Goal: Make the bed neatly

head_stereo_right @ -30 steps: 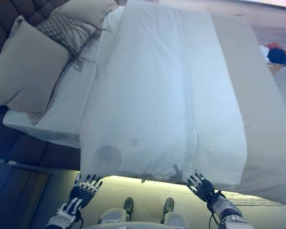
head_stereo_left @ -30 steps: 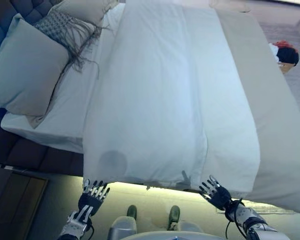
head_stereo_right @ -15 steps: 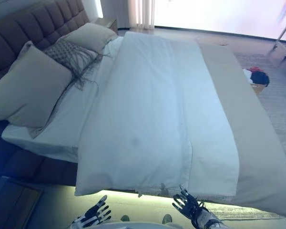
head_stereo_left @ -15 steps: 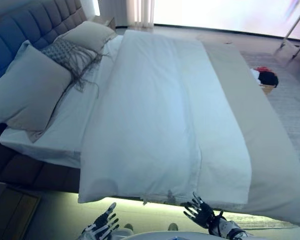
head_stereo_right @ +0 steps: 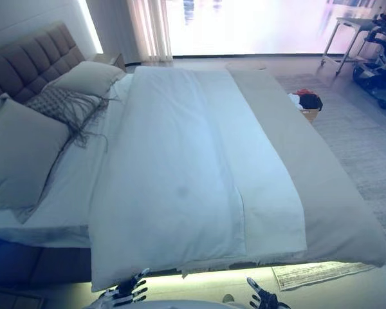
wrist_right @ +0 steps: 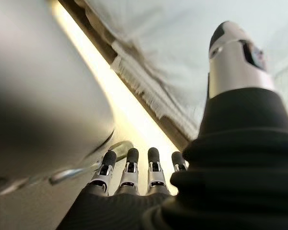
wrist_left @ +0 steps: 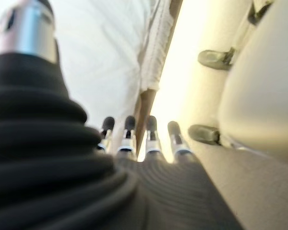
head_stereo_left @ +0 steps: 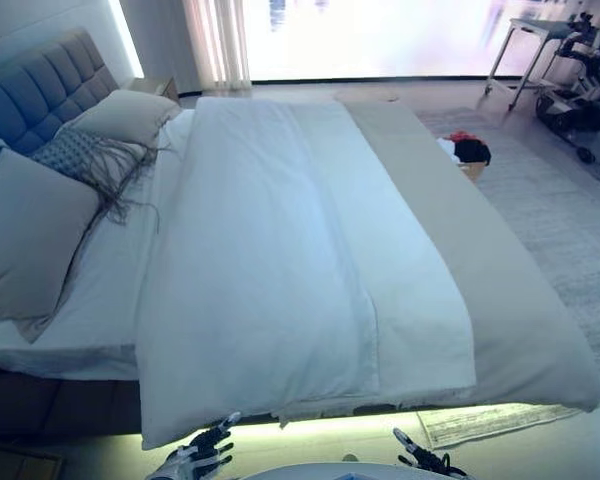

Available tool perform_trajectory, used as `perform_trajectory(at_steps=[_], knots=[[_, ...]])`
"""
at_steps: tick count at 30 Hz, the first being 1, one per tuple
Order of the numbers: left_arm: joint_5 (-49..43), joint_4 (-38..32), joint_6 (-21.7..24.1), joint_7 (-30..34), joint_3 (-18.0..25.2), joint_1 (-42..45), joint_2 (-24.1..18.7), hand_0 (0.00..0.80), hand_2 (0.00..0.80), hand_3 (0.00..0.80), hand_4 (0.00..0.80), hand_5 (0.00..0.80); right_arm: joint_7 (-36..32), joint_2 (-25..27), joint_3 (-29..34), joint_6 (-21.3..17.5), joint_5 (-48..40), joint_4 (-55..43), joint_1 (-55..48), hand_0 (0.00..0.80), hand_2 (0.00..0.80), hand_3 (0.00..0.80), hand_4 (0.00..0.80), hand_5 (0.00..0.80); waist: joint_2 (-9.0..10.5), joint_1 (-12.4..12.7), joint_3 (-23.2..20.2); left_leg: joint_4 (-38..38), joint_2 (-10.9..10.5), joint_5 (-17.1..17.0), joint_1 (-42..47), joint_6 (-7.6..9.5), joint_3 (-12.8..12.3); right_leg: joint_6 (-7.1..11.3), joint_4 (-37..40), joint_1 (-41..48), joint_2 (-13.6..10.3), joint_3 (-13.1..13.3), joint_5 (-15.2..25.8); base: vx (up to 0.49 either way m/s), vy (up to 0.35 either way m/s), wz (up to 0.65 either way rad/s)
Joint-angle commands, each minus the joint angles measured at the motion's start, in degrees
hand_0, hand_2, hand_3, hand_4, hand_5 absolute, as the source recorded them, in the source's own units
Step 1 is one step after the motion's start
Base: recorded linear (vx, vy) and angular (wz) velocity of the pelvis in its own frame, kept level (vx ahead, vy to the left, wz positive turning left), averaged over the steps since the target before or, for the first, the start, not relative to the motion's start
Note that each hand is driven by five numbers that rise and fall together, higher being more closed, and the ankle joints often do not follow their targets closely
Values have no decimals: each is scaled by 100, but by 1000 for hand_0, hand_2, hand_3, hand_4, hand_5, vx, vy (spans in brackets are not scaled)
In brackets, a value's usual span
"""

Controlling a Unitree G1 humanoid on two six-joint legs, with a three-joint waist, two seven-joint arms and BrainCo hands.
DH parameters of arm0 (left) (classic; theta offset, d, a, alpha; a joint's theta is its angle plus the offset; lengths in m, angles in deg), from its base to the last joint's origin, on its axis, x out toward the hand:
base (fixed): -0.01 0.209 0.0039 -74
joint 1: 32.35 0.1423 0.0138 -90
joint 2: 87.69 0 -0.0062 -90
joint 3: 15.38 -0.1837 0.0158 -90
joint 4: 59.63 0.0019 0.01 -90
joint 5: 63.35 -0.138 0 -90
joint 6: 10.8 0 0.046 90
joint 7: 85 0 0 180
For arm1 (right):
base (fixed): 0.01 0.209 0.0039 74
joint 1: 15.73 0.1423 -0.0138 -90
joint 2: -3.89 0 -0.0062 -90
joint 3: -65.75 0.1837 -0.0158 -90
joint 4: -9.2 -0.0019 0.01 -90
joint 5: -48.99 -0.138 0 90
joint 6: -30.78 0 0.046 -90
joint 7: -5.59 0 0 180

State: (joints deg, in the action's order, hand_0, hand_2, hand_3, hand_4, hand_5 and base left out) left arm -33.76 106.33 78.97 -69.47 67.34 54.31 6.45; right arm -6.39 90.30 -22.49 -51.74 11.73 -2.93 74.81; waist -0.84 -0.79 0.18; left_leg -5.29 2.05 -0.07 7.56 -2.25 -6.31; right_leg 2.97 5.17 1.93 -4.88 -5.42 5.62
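Note:
A white duvet (head_stereo_left: 270,250) lies flat over the bed, its near edge hanging over the bed's side. A beige blanket (head_stereo_left: 480,270) covers the foot end to the right. Pillows (head_stereo_left: 30,235) and a fringed grey cushion (head_stereo_left: 80,160) lie against the headboard on the left. My left hand (head_stereo_left: 198,460) is open and empty, low at the bottom edge below the duvet's hem. My right hand (head_stereo_left: 422,462) is open and empty at the bottom right, also below the hem. Both wrist views show straight fingers (wrist_left: 129,132) (wrist_right: 129,165) and the hanging duvet edge (wrist_right: 149,96).
A basket with red and dark clothes (head_stereo_left: 465,152) stands on the rug beyond the bed. A table (head_stereo_left: 525,50) and wheeled equipment stand at the far right. A nightstand (head_stereo_left: 150,88) is beside the headboard. A lit strip runs under the bed frame.
The camera has tilted up, showing more of the room. Both hands have dropped lower in the picture and stay open, away from the duvet.

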Motion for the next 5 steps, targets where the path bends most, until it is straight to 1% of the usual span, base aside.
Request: perform_trajectory(at_steps=[1, 5], knots=[[76, 175, 164, 86, 25, -427, 81, 0, 0, 0, 0, 0, 52, 104, 117, -164, 40, 391, 526, 0, 0, 0, 0, 0, -6, -44, 229, 29, -50, 57, 138, 82, 108, 357, -17, 368, -332, 118, 85, 45, 30, -4], [77, 181, 148, 50, 18, -352, 49, 0, 0, 0, 0, 0, 35, 123, 85, -200, -63, 253, 557, 0, 0, 0, 0, 0, -19, -7, 244, 29, -62, 68, 175, 83, 157, 351, -17, 428, -356, 79, 61, 30, 9, 0]])
